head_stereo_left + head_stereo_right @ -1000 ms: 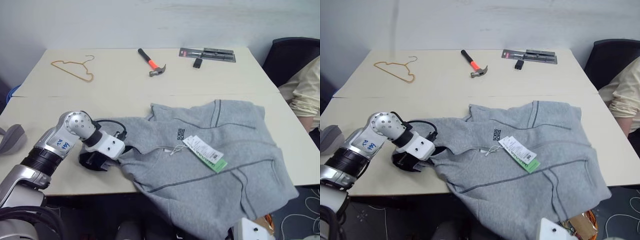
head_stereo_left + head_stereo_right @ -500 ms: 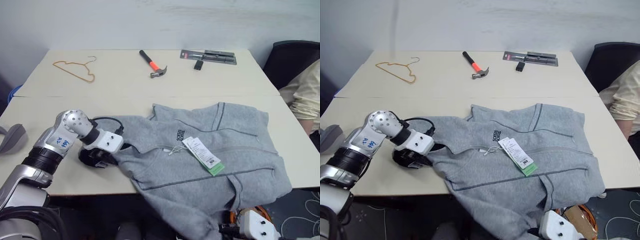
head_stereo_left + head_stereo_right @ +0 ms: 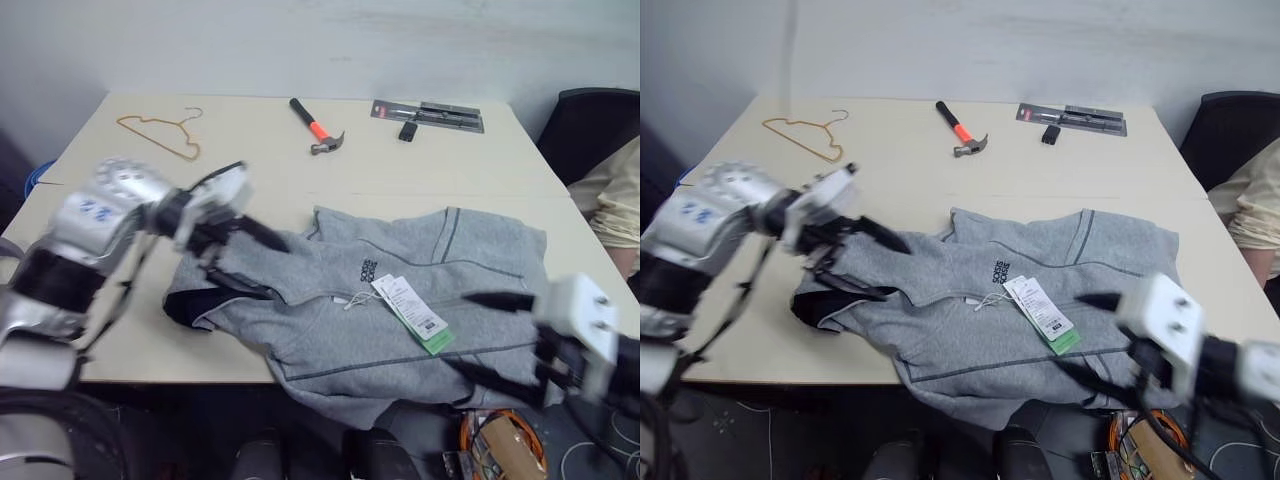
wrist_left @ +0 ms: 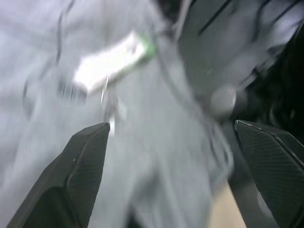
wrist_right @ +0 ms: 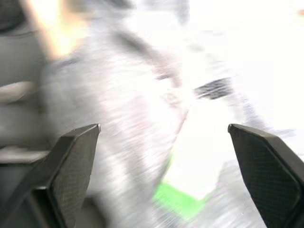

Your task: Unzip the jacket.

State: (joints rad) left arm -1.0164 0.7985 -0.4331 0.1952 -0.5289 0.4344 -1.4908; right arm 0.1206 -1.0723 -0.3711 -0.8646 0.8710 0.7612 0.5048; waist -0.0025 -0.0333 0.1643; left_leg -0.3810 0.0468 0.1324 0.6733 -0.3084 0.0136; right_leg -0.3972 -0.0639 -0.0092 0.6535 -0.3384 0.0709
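On near half of cream table (image 3: 300, 160): large light-grey fleece jacket (image 3: 400, 300) lies spread flat, hem hanging over front edge, white-and-green hang tag (image 3: 412, 312) on chest beside zip line. Left-side edge now folded back, showing dark lining.

Left gripper (image 3: 255, 262) hovers above jacket's left edge, black fingers spread wide, nothing held. Right gripper (image 3: 478, 335) hangs at jacket's right lower side, fingers likewise wide apart and empty.

For step in hand: locate zip pull first; cannot make it out from head views. Pin fabric beside zip with one gripper, pinch pull with other, draw along zip line, not upward, to avoid bunching fleece. Keep clear of tag string.

Versus a second ago: left gripper then low at table level, closed at jacket's edge; now raised and opened. Right gripper then barely in view at bottom; now up beside jacket. Jacket edge on left turned over, hem shifted.
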